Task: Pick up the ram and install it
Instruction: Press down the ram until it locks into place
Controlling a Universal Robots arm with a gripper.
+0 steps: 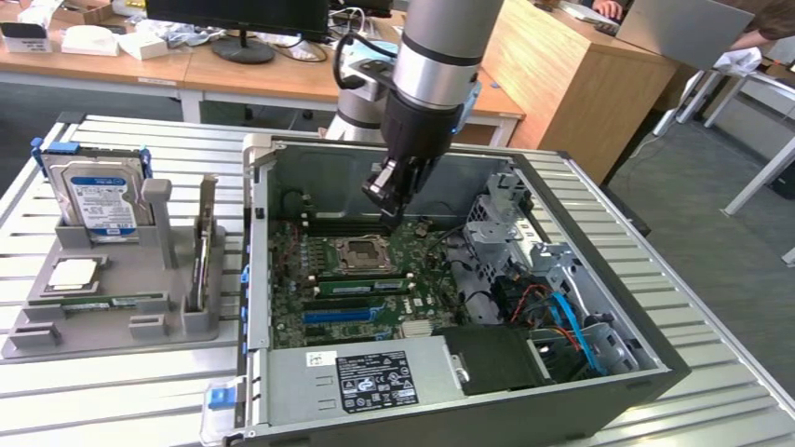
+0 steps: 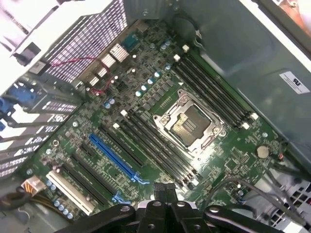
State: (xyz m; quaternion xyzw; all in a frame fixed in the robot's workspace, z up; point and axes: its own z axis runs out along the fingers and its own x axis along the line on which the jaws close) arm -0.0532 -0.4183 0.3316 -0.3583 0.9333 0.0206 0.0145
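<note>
Jaws were seen shut with nothing between them, hanging inside the open dark-grey metal computer case (image 1: 646, 368) above the green motherboard (image 2: 146, 87), close to the square silver processor socket (image 2: 192, 124). What was judged to be the ram, a long narrow green circuit-board stick (image 1: 106, 300), was found well apart from them, lying flat in a groove of the grey plastic holder (image 1: 186, 326) on the slatted metal bench (image 1: 125, 396), at the exterior view's left. The stick was judged to be light, thin and stiff, yet fragile: it would best be taken by its long bare edges near the middle, with the small chips and the contact edge left untouched, and it could slip or twist if gripped near one end. The same holder also carried an upright silver-and-blue boxy hard drive (image 1: 100, 200) and a flat square silver chip (image 1: 74, 272). Within the case, the long black memory slots (image 2: 155, 148) beside the socket looked unfilled but for one holding a green memory stick, as far as could be told, next to a long blue plastic slot (image 2: 116, 160); a silver labelled power supply (image 1: 360, 377) and loose cables were housed there too.
</note>
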